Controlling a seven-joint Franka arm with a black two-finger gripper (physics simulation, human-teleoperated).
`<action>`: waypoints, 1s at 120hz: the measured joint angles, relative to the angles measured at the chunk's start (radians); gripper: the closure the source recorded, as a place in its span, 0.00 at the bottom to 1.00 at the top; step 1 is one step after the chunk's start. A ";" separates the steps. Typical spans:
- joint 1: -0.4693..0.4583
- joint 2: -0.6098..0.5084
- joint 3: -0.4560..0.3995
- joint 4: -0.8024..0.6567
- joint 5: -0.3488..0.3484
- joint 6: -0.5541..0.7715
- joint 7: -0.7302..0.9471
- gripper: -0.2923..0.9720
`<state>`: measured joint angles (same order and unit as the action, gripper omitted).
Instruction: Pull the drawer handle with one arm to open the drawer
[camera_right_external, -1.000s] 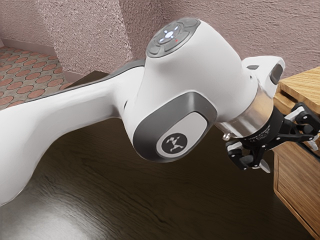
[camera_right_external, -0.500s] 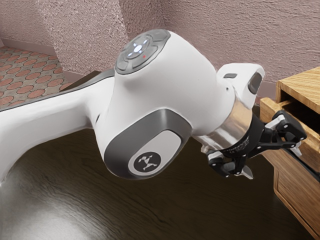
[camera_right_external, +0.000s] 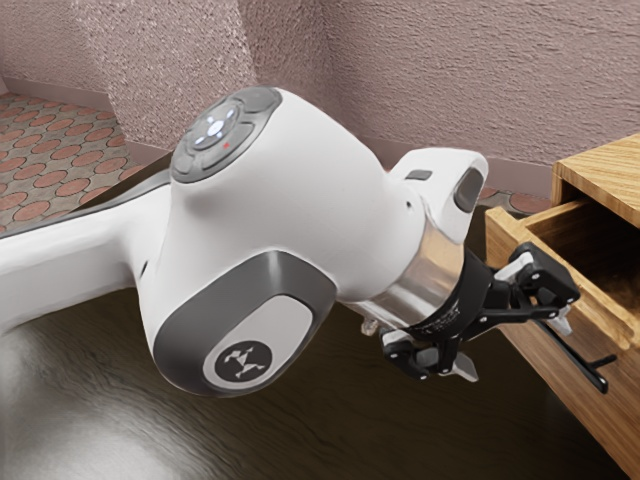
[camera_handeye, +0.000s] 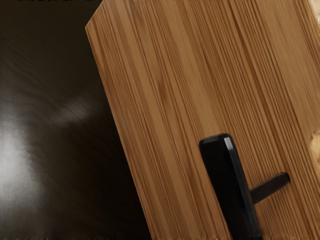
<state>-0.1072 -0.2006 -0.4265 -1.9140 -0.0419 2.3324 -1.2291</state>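
Exterior view: the gripper (camera_right_external: 540, 298) sits at the front of the drawer (camera_right_external: 508, 232), fingers spread wide open, with one finger hooked at the near end of the black handle (camera_right_external: 585, 352) as far as the render lets me judge. From the gripper the handle runs on toward the exterior view's lower right, its long axis lying along the drawer front and across the gripper's closing direction, so the gripper looks square to the bar. In the wrist view the same handle stands just under the hand against the striped wood of the drawer front (camera_handeye: 200, 90), one short post tying it to the panel. The drawer is already partly out of the wooden cabinet (camera_right_external: 600, 165), its hollow showing behind the front board. The cabinet lies beyond the gripper toward the exterior view's right, and the arm (camera_right_external: 280, 230) comes in from the left over the dark worktop (camera_right_external: 120, 410). The coming pull therefore should go straight back along the arm, toward the exterior view's left, at right angles to the handle and away from the cabinet
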 joint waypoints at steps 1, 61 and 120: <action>0.000 -0.002 0.000 -0.002 0.000 0.000 0.000 0.25; -0.003 -0.132 0.016 -0.125 -0.028 0.003 0.004 0.25; -0.072 -0.270 0.085 -0.252 -0.048 0.004 0.006 0.25</action>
<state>-0.1794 -0.4708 -0.3419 -2.1655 -0.0900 2.3360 -1.2233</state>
